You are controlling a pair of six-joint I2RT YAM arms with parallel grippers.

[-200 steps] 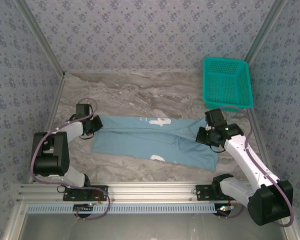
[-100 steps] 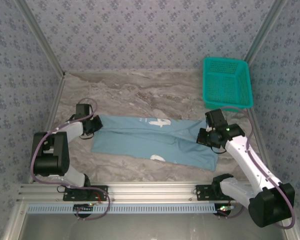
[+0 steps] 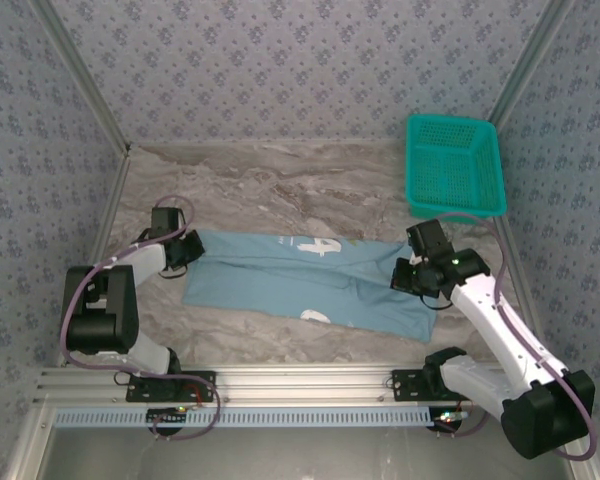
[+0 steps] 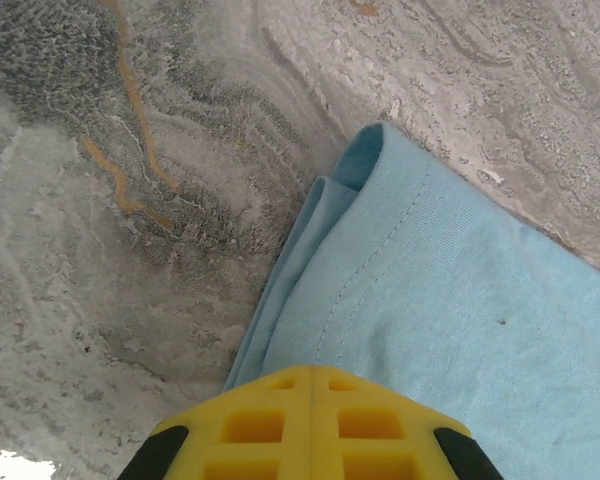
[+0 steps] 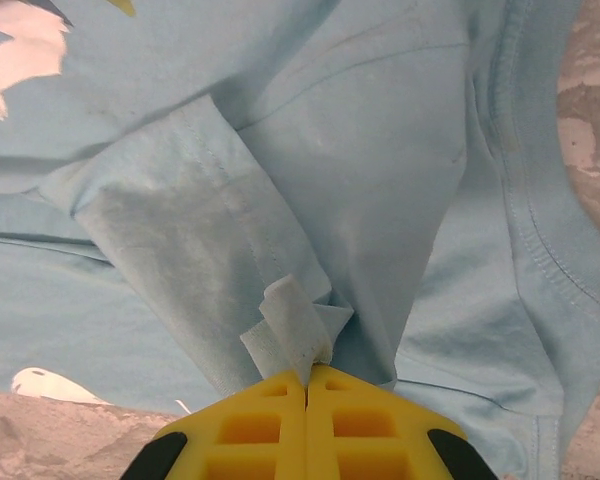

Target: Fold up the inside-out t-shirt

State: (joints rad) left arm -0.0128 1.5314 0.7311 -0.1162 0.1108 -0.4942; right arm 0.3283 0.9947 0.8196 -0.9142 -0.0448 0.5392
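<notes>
Lying across the marbled table, the light-blue t-shirt is pinched at one end. The left gripper rests shut on its edge, and the right gripper clamps a fold.

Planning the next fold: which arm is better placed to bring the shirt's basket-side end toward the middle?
Probably right. The right gripper is shut on a pinch of the shirt at that end; the left gripper rests shut on the opposite edge.

no text, number, brand or sign can be read anywhere. the whitish print on the inside-out t-shirt shows only as pale broken shapes, not legible letters.
</notes>
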